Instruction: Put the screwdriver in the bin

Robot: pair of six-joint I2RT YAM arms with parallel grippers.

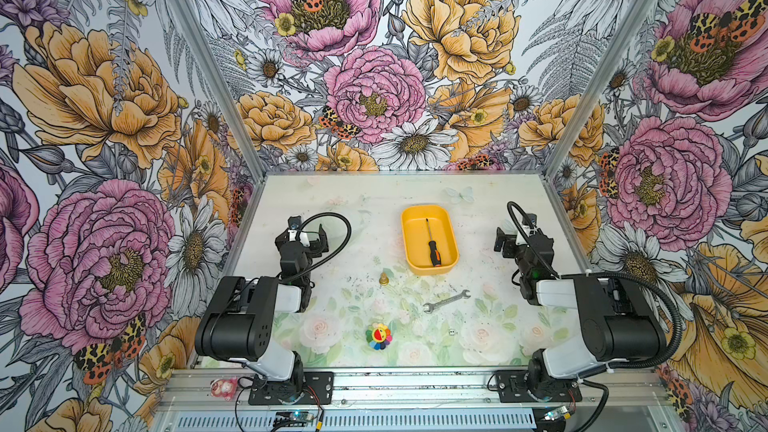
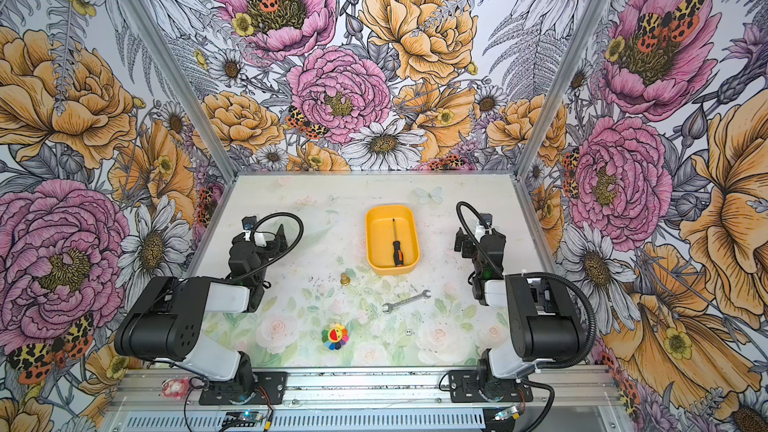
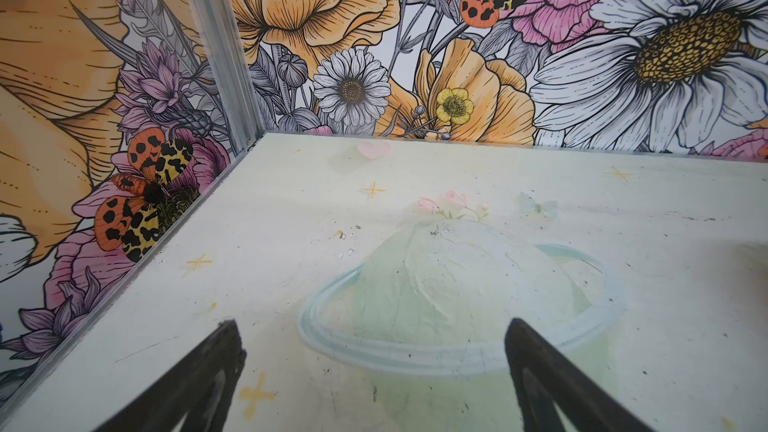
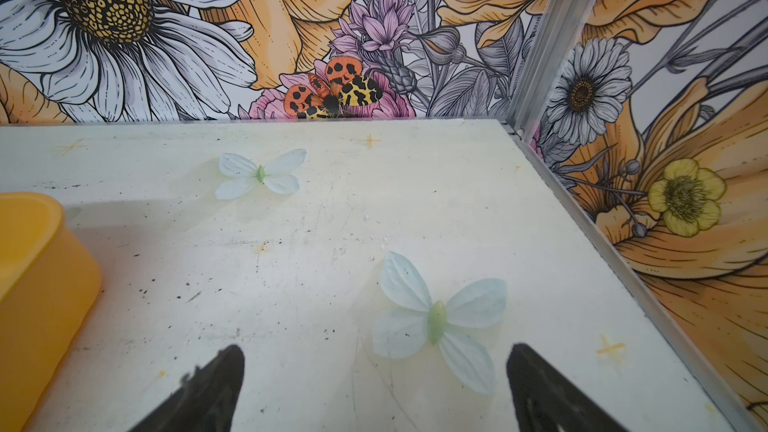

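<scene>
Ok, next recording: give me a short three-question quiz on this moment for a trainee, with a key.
1. True or false: the screwdriver lies inside the yellow bin.
2. What does the right gripper hold? A) the screwdriver B) the bin C) nothing, its jaws stand open
3. Name the silver tool lying outside the bin.

Key
1. True: it lies on the bin's floor, handle end toward the arm bases.
2. C
3. The open-ended wrench.
</scene>
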